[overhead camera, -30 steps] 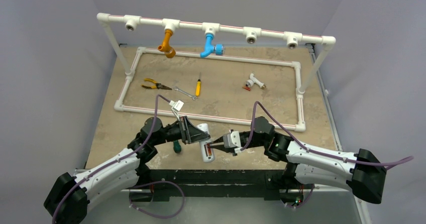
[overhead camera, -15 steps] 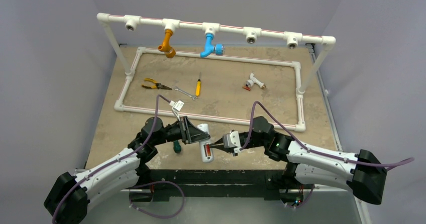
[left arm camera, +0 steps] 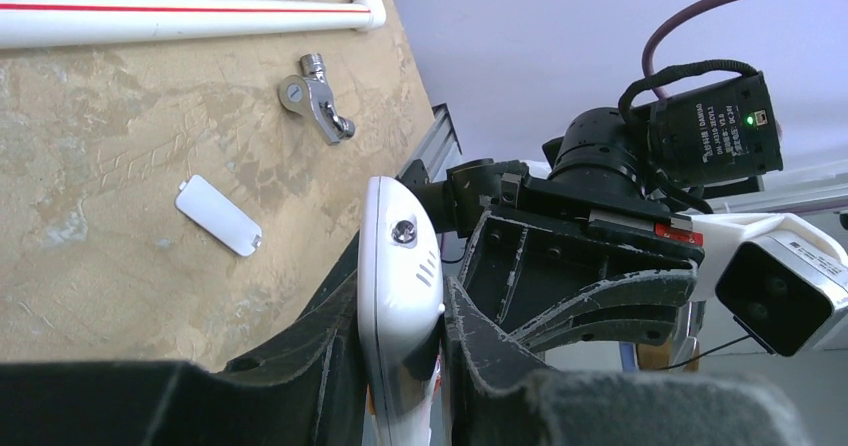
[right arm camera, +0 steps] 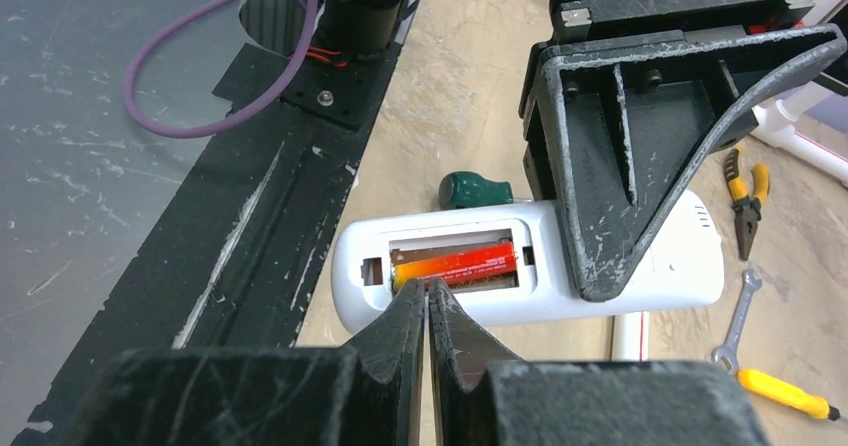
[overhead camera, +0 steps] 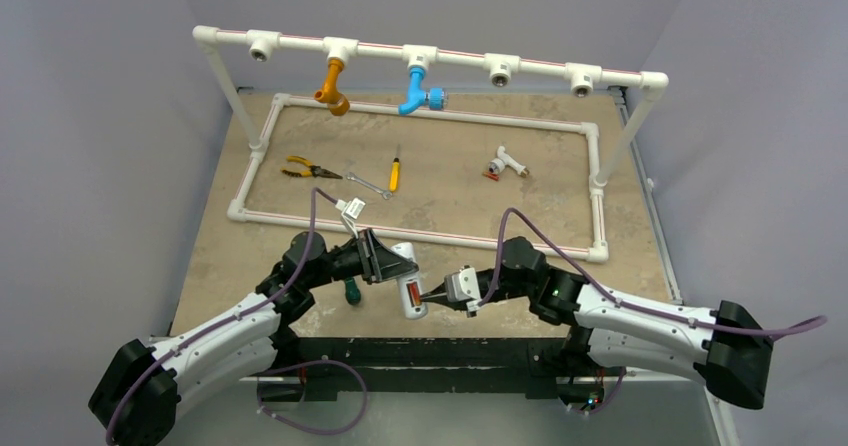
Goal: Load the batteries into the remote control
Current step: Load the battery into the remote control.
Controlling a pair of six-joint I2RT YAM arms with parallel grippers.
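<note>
We are seeing the left gripper [overhead camera: 388, 264] clamping the remote control [overhead camera: 408, 284] near its upper end, holding it above the table [overhead camera: 220, 256] at about six o'clock in the top view, with its open back turned toward the right arm. One battery [right arm camera: 455, 263] is lying lengthwise in the compartment. The right gripper [right arm camera: 428, 301], its fingers pressed together with nothing between them, is pointing in from the remote's four o'clock. Its tips are sitting at the battery's edge, though we cannot tell whether they are touching it. A green-handled screwdriver [right arm camera: 475, 188] is lying just beyond the remote. The white cover [left arm camera: 217, 214] is lying flat on the table near a metal fitting [left arm camera: 318, 108].
</note>
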